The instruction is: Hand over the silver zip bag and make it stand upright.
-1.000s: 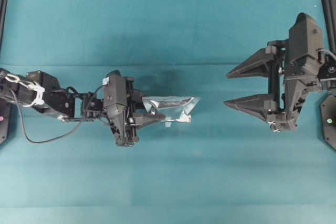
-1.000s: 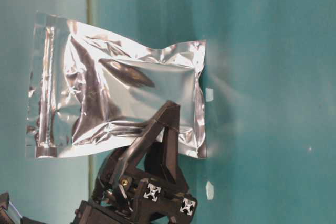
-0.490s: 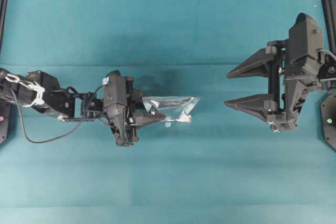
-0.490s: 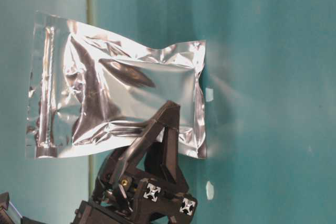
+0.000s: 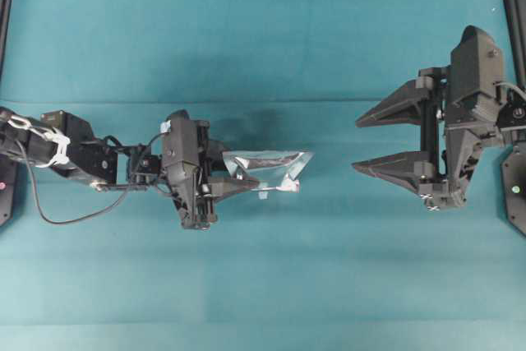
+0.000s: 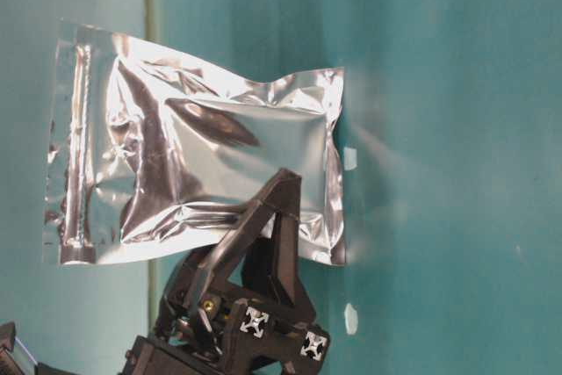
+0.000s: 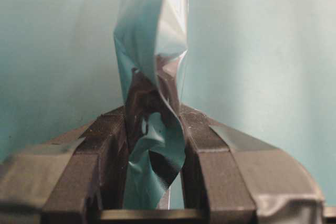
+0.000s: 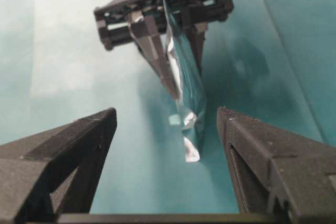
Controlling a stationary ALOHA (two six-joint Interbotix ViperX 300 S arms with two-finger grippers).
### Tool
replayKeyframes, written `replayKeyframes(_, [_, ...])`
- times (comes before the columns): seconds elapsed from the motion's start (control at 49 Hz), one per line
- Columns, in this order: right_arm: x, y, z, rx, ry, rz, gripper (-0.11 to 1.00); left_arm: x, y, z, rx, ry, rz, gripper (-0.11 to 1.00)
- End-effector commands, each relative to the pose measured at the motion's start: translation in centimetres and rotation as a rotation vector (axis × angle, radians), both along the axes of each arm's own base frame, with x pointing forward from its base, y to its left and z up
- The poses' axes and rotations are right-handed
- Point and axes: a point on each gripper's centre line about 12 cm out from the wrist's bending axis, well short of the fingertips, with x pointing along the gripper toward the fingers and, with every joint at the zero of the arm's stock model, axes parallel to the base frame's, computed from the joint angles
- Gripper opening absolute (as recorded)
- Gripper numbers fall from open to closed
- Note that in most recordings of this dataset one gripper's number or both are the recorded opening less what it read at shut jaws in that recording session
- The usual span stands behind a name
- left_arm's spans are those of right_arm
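While our left gripper [image 5: 246, 184] clamped the silver zip bag [image 5: 271, 168] upright on the table (edge-on from above), its top edge ran toward three o'clock, where our right gripper [image 5: 371, 140] waited well apart, jaws spread wide.

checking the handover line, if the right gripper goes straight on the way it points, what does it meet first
Most likely the free end of the silver bag, held out by the left gripper. The right gripper is open and faces it across a bare gap.
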Motion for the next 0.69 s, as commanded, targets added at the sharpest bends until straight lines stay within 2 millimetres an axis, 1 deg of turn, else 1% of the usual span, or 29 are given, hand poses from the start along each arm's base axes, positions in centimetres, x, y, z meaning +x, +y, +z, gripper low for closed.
replayKeyframes(0.0, [0.05,0.08,0.41,0.009,-0.016,-0.002,0.85,0.39,-0.53,0.53,0.001,-0.021,-0.015,0.30])
replayKeyframes(0.673, [0.01,0.08,0.28,0.008,-0.016,-0.001,0.85,0.28,-0.53,0.32,-0.001,-0.005,-0.015,0.30])
